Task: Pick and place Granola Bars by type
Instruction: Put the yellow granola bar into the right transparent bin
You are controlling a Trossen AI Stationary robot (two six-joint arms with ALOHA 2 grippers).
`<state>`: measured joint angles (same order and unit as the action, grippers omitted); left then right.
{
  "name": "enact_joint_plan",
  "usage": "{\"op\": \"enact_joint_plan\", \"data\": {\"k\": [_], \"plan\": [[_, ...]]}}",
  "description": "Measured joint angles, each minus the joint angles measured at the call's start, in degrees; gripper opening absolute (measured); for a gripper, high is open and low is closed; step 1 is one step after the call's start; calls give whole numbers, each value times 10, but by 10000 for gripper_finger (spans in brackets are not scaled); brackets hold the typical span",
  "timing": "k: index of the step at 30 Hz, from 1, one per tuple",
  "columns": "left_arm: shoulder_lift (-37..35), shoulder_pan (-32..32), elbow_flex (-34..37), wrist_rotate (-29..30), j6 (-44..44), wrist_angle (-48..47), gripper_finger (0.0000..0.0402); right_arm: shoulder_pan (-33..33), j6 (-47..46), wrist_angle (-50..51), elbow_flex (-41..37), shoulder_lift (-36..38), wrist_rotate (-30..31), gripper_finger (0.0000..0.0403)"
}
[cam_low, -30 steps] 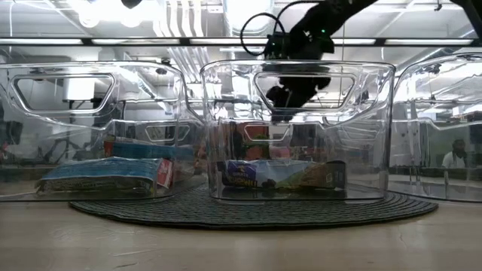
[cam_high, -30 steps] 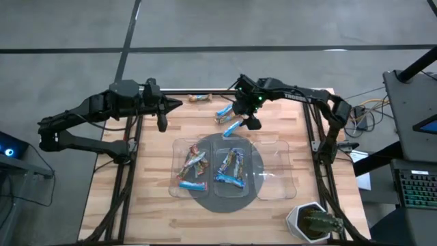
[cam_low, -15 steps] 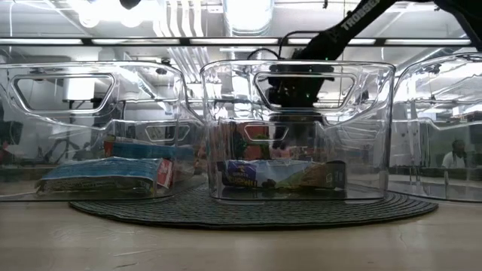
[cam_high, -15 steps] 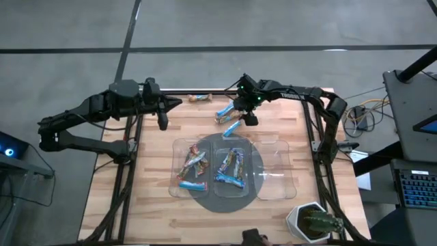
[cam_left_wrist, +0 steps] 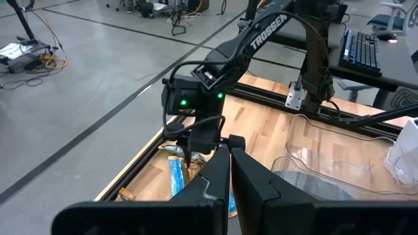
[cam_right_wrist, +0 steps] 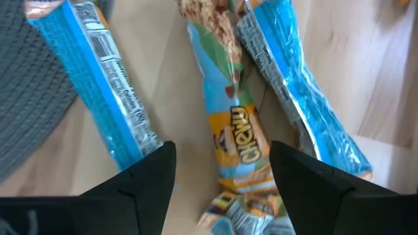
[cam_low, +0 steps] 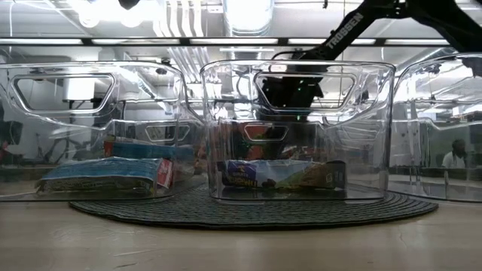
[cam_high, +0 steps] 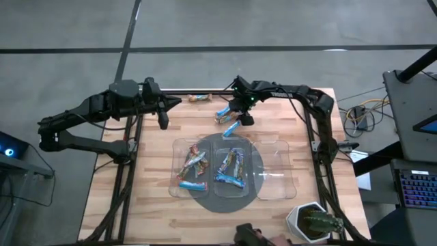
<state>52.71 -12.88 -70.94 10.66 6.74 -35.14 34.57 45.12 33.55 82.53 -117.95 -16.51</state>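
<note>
- Four loose Granola Bars [cam_right_wrist: 235,124] lie under my right gripper [cam_right_wrist: 222,171] (two blue, one "Chewy" between them, another across its near end), at the table's [cam_high: 136,198] twelve o'clock.
- My right fingers [cam_right_wrist: 145,179] spread wide, straddling the Chewy bar.
- My left gripper [cam_left_wrist: 230,171] is pinched closed, parked at ten o'clock.

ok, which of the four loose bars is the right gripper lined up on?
The middle one, the Chewy bar, orange print, between the right gripper's open fingers. The two bright blue bars lie outside them.
</note>
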Motion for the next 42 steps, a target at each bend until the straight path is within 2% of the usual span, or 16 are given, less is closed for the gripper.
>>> {"op": "enact_joint_plan", "data": {"k": [13, 21, 25, 34, 42], "plan": [[0, 0, 0, 0, 5, -1, 0, 2, 42, 19, 22, -40, 1, 220], [0, 0, 0, 11, 6, -1, 0, 4, 35, 19, 23, -47, -3, 202], [0, 0, 0, 15, 6, -1, 0, 4, 33, 21, 23, -48, -2, 178], [7, 0, 0, 15, 6, -1, 0, 4, 34, 18, 23, -48, 2, 97], [12, 0, 0, 15, 6, 0, 0, 4, 31, 19, 23, -48, 2, 84]]}}
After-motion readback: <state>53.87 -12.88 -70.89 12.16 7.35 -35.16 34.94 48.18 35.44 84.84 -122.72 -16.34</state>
